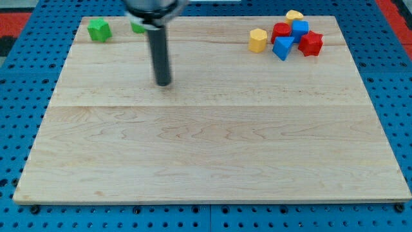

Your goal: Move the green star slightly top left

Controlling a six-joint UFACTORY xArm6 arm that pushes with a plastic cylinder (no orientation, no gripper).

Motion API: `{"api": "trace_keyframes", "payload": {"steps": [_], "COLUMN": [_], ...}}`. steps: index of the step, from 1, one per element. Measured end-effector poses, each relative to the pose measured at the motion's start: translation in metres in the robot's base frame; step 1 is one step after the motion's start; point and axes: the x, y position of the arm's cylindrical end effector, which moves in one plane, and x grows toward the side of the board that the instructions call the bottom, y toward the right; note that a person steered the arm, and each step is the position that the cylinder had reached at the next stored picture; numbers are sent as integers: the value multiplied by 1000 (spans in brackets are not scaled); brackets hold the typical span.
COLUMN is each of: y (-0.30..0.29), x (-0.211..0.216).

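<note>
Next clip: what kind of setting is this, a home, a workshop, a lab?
Most likely a robotics lab bench. A bare wooden board lies on a blue perforated base. My tip rests on the board, below and right of the green star, with small red, blue and yellow blocks clustered at the view's top right.

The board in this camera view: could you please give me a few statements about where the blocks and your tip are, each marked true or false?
1. My tip rests on bare wood, touching no block. True.
2. The green star lies at the view's bottom right. False: it lies near the view's top left corner of the board.
3. A second green block is partly hidden behind the rod. True; its shape cannot be made out.
4. The red, blue and yellow blocks are spread evenly over the board. False: they cluster at the view's top right, around a blue block.
5. My tip is above the green star in the view. False: it is lower and to the view's right.
</note>
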Motion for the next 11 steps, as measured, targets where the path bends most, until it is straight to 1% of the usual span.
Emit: {"api": "trace_keyframes", "payload": {"steps": [1, 2, 3, 4, 5, 7, 8, 9, 10, 11], "y": [-109, -150, -155, -178, -182, -180, -119, -21, 33, -2], "x": [-6, -48, -83, -83, -86, -140, -155, -152, -136, -134]}}
